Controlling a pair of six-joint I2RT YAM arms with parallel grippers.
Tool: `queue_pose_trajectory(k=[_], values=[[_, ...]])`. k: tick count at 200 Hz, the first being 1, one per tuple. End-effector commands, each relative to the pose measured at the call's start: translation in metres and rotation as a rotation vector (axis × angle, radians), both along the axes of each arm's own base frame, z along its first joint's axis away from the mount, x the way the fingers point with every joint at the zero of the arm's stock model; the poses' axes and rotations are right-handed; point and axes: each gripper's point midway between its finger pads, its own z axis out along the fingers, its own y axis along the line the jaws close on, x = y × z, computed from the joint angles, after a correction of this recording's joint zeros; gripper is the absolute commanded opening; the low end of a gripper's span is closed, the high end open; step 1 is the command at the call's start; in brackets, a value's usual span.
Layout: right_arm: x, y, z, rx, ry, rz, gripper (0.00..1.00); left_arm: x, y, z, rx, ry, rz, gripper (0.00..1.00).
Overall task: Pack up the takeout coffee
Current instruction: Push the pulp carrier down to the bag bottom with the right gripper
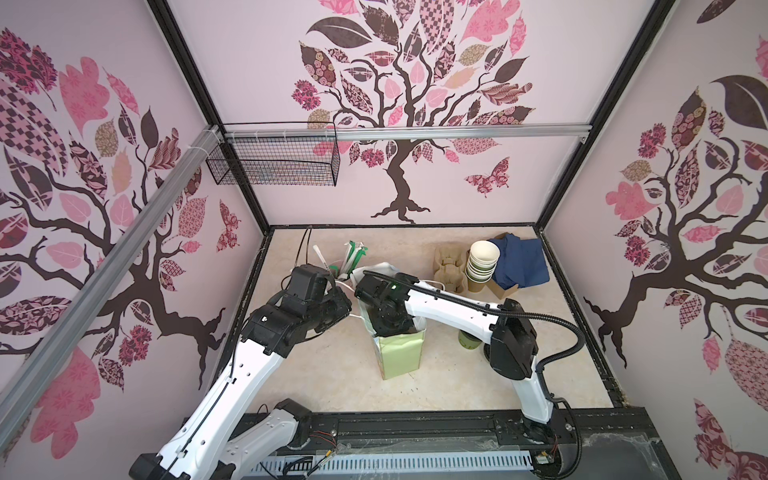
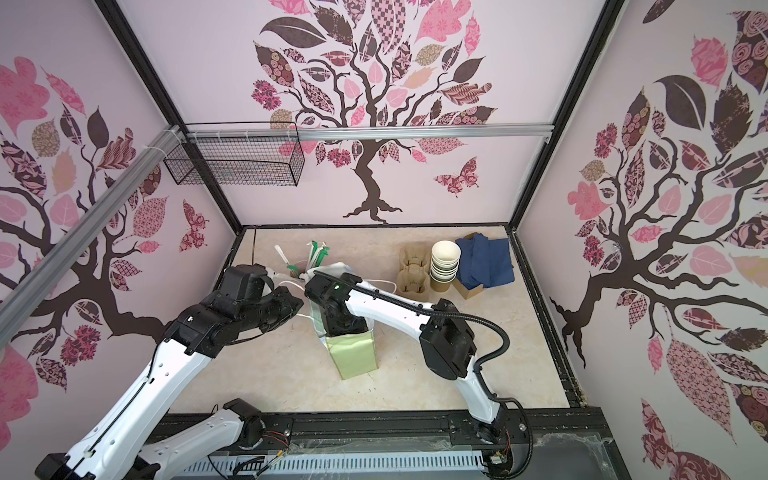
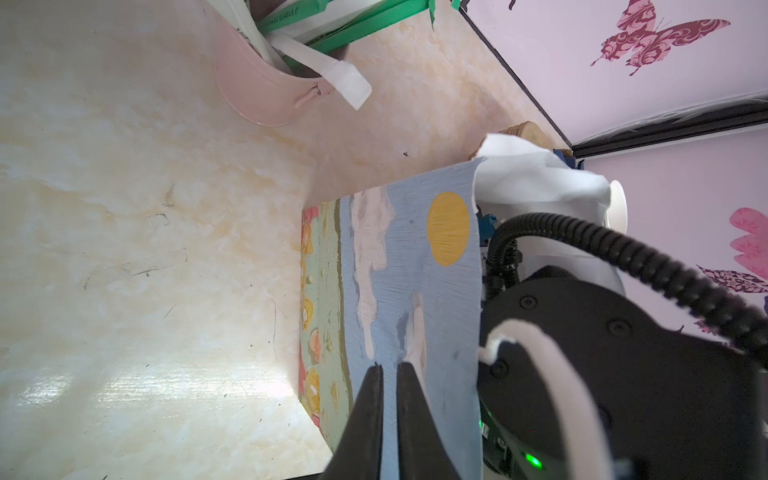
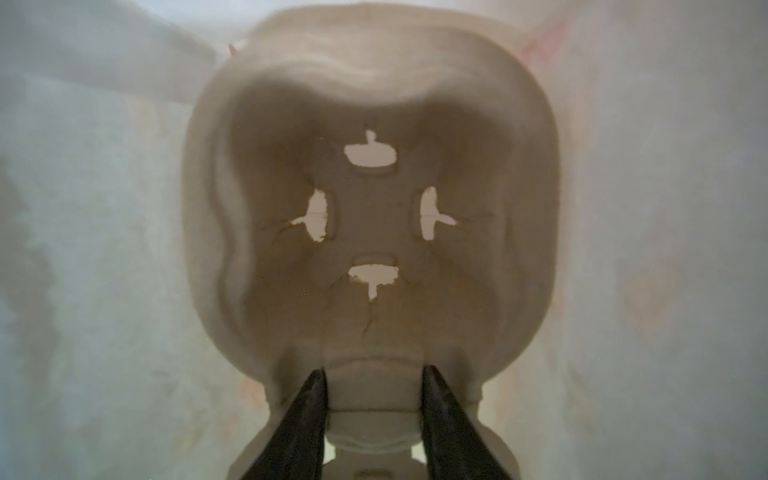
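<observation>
Fingers [image 4: 440, 407] of the right gripper [image 4: 374, 370] are spread astride a moulded pulp carrier [image 4: 374, 216] inside the paper bag [image 1: 401, 353]; a grip cannot be confirmed. The takeout coffee [image 1: 467, 343], a green cup, is seen beside the bag under the bent right arm; the left gripper [image 3: 390, 368] is closed at the bag's painted wall.

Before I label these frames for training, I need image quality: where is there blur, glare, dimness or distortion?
Right wrist view: dim inside the paper bag, cup carrier soft at its rim. Left wrist view: mostly sharp, bright glare patch on the table. Both top views: evenly lit, sharp, wide-angle lens splays the walls.
</observation>
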Motion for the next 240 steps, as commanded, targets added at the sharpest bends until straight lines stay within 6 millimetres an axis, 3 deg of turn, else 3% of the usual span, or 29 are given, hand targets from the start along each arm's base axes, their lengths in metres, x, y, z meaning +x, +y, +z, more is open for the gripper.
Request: queue_pose_trajectory(k=[1,23,42,100,173,201,240], values=[[-0.001,0.0,-0.016,-0.028,0.02,0.012,0.45,0.003,0.001,-0.004,0.004,-0.014,0.003,0.12],[-0.002,-0.001,-0.025,-0.037,0.036,0.016,0.51,0.004,0.001,-0.004,0.001,-0.018,0.004,0.12],[-0.002,0.0,-0.018,-0.031,0.033,0.015,0.59,0.003,0.0,-0.005,0.0,-0.016,0.001,0.13],[0.009,0.011,0.054,0.085,-0.052,0.006,0.75,0.003,-0.001,-0.008,0.006,-0.012,-0.015,0.12],[0.013,0.013,0.121,0.208,-0.141,-0.017,0.8,0.003,-0.005,-0.008,0.006,-0.011,-0.035,0.1],[0.015,0.012,0.11,0.183,-0.141,-0.019,0.79,0.008,-0.016,0.008,-0.053,-0.07,-0.073,0.09],[0.018,0.014,0.086,0.14,-0.134,0.003,0.67,0.014,-0.038,0.06,-0.213,-0.244,-0.144,0.05]])
